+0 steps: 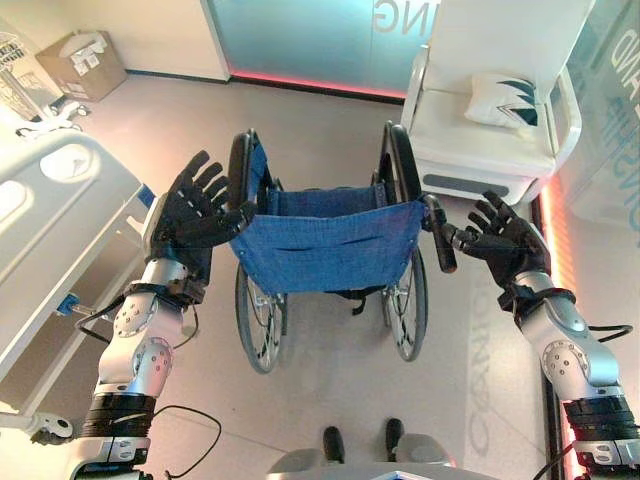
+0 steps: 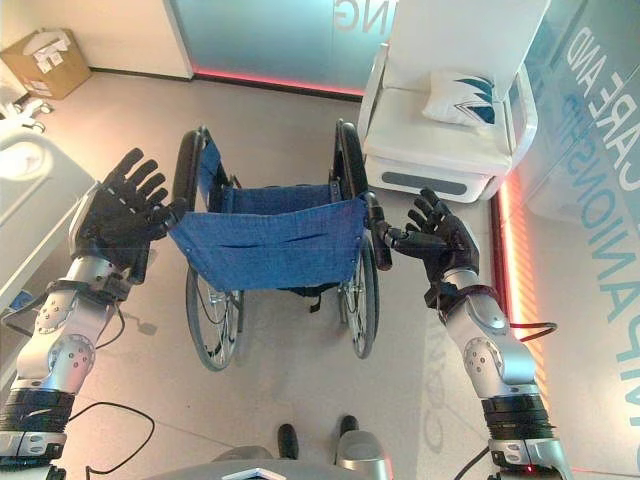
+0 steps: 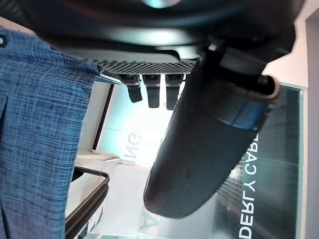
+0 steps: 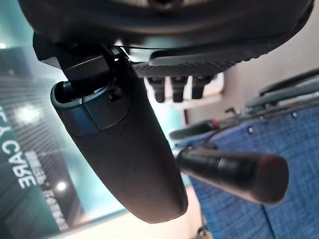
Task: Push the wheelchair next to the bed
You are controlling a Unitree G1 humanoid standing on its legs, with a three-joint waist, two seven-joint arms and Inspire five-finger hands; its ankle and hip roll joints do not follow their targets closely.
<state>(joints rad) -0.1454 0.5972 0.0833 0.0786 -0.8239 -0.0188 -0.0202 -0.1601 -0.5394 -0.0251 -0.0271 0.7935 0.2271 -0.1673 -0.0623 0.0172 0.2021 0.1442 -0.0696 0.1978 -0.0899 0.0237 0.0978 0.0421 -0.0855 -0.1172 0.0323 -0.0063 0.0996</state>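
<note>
Both hands are spread open and grasp nothing: the left hand [image 1: 195, 210] and right hand [image 1: 508, 240] flank the wheelchair [image 1: 325, 235] at its push handles. Pushing seems not yet begun; the bed [image 1: 50, 220] lies left of the wheelchair, apart.

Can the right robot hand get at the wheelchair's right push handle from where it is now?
Probably yes. The right robot hand is open right beside the black push handle, thumb by the grip, and nothing lies between them. The fingers have not closed round it.
</note>
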